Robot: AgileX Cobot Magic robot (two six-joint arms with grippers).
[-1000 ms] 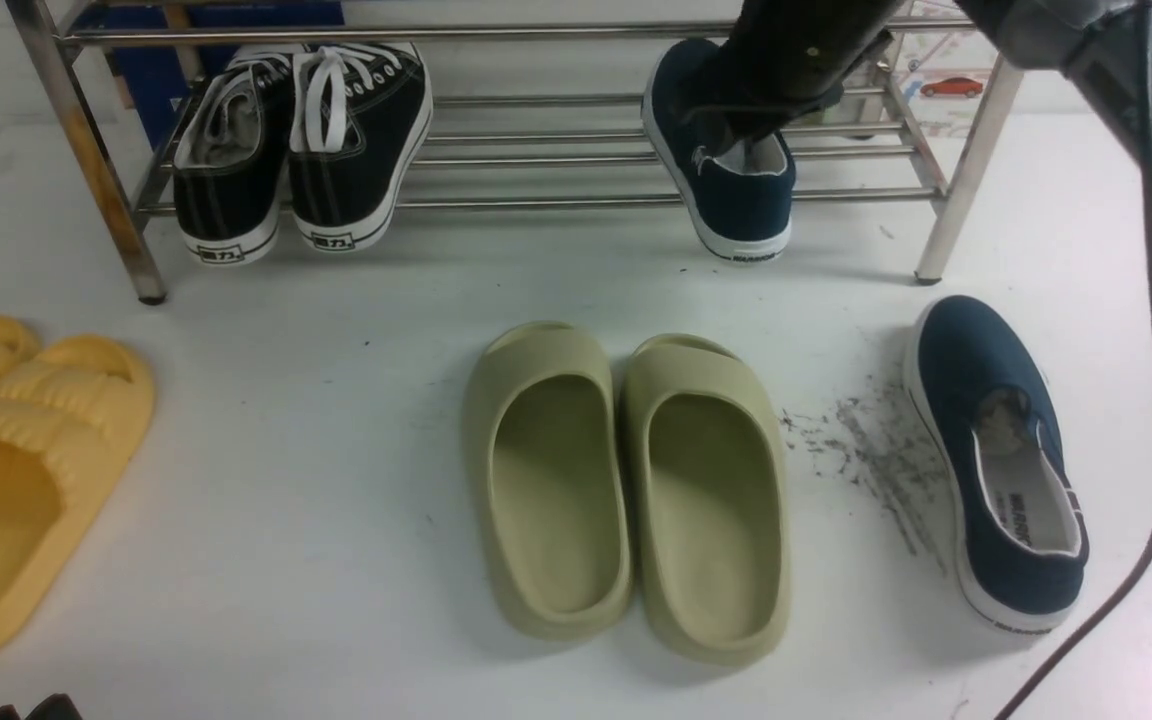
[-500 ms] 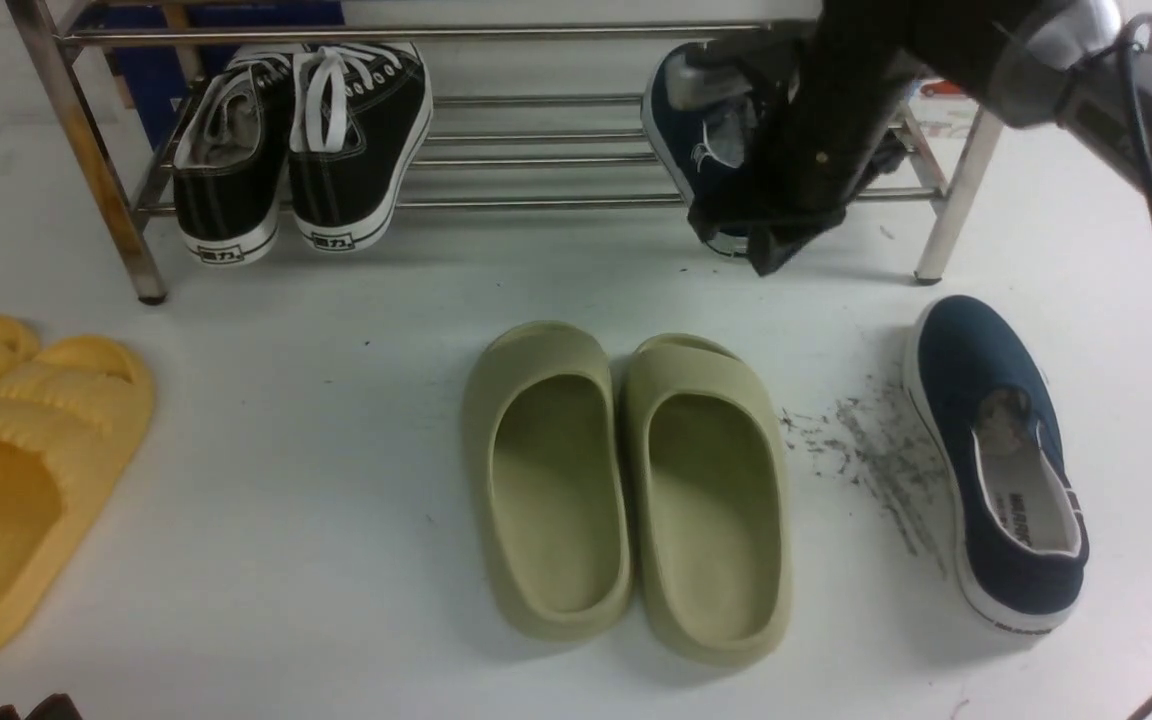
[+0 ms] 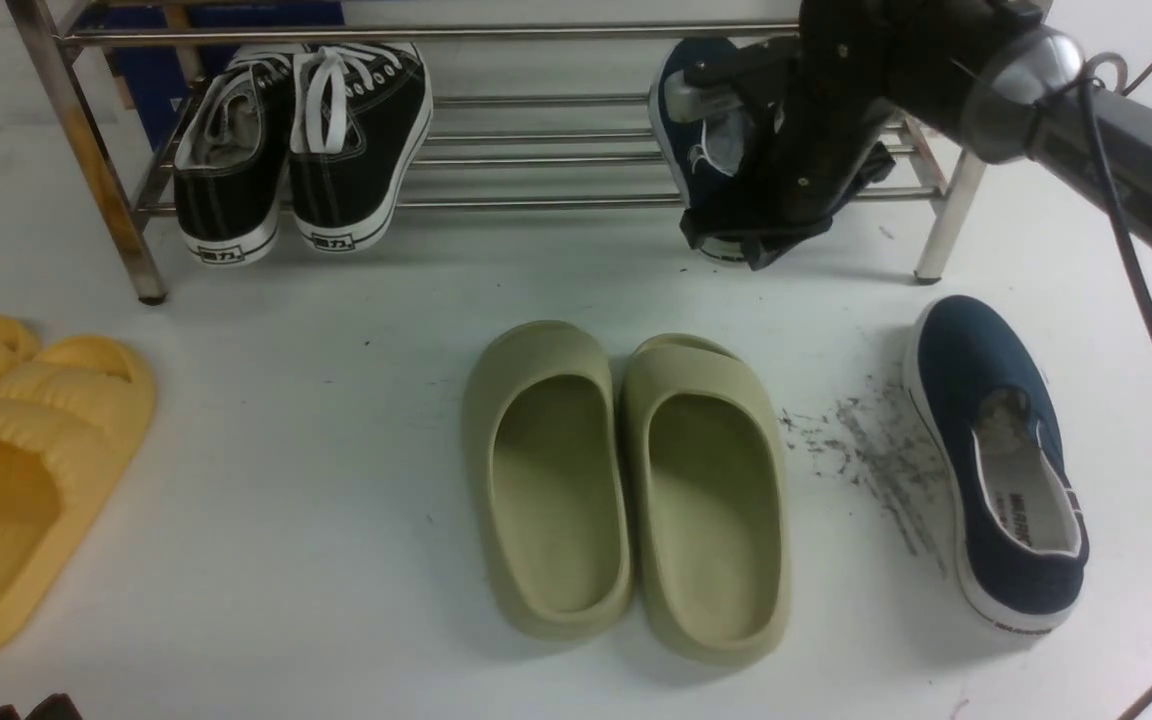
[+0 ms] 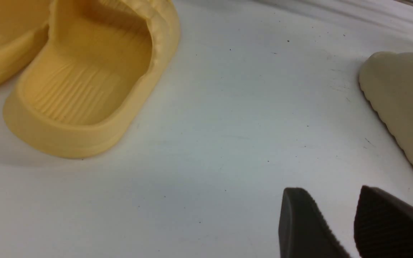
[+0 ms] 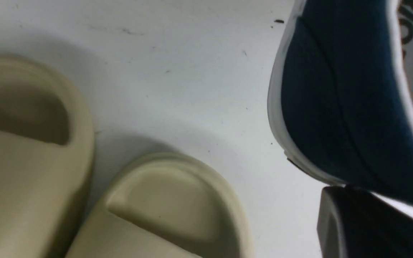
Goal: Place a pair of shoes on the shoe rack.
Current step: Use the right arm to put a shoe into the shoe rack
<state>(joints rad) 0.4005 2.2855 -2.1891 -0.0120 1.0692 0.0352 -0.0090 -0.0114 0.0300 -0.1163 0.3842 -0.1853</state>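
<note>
Navy shoe (image 3: pixel 681 140) on shoe rack (image 3: pixel 948 215), heel past front bar (image 3: pixel 536 202); right tool (image 3: pixel 758 245) clenched empty.

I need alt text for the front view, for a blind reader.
The right gripper hangs in front of one navy shoe on the shoe rack; the other navy shoe lies on the white surface to the right. Black lace-up sneakers sit on the rack's left end; olive slippers and yellow slippers lie in front.
</note>
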